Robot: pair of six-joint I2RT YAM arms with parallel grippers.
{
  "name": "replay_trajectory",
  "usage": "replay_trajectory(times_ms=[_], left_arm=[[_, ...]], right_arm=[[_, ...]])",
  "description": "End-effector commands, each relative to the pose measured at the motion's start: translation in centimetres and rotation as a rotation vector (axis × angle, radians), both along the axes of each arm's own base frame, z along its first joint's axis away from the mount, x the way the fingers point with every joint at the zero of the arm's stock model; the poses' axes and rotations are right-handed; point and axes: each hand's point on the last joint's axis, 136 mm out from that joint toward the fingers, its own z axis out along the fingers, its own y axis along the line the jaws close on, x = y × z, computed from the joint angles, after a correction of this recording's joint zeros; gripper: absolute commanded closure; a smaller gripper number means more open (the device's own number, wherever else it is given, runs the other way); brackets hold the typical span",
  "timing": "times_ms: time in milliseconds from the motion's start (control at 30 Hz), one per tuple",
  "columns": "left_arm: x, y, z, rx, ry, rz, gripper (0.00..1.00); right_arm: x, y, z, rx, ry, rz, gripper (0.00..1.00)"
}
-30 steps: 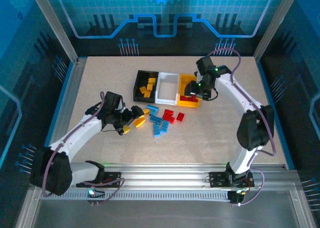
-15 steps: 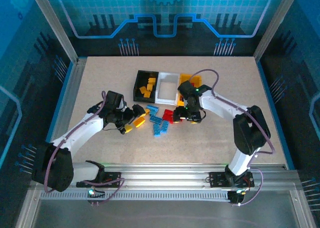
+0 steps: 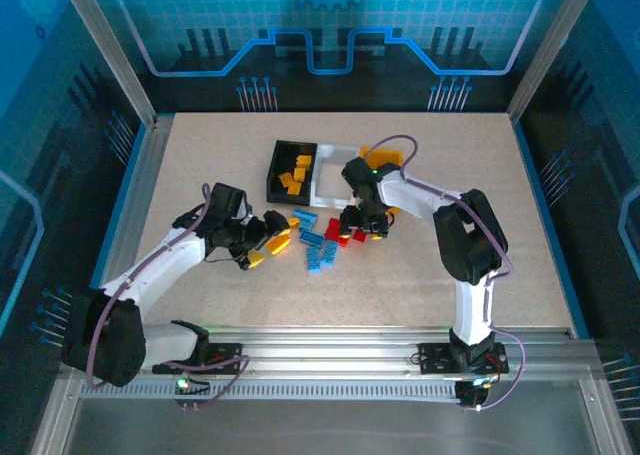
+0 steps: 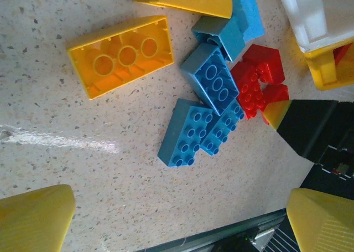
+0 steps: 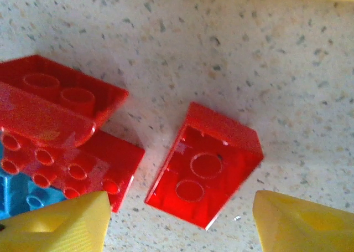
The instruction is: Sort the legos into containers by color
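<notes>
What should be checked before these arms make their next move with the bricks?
1. Right fingers spread apart: ok.
2. Red brick, hollow side up, lying between them: ok.
3. Neighbouring red bricks apart from it: ok, a narrow strip of table shows.
4. Left fingers open and empty: ok.
5. Yellow brick between the left fingers: not ok, it lies ahead of them.
6. Orange-yellow bin free for a drop: cannot tell, the right arm covers part of it.
</notes>
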Motion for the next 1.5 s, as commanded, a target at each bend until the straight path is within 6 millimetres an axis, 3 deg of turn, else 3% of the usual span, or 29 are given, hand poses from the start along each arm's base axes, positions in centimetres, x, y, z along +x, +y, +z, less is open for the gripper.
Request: replay_trajectory(times_ms=[0,300,567,767,1000,1100,1233,1467], left_arm=[[-0.9,0.2,0.0,-0.004,0.011,-0.022,0.01],[-0.6,0.1,-0.2,-0.006,0.022,-0.026,0.01],[-0.3,0.0,-0.2,-0.011,0.023,-0.021,0.01],[-0.2,0.0,-0.2,-0.018,0.022,-0.011,0.01],[-0.1,-0.2,-0.3,-0.034,0.020,0.005,0.01],[-0.2,-0.2,-0.1,-0.034,0.015,0.006,0.01],[-0.6,-0.4,0.0,-0.022,0.009,-0.010,0.01],[-2.0,-1.1,-0.1,0.032,0.013,-0.066,0.01]], right_arm=[[0.8,-0.6,-0.6,-0.023,0.010,-0.027,0.32],[0.8,-2.5,-2.0,-0.044,0.040,-0.061,0.42],[0.3,-4.3,-1.4,-0.028,0.035,-0.082,0.56],[-0.5,-5.0,0.7,-0.025,-0.003,-0.061,0.63],[-0.5,-5.0,4.8,0.016,-0.089,-0.046,0.67],[0.2,-4.6,6.8,0.047,-0.131,-0.046,0.67],[2.8,-4.6,8.6,0.077,-0.172,-0.051,0.67],[8.9,-5.7,7.8,0.090,-0.167,-0.089,0.67]])
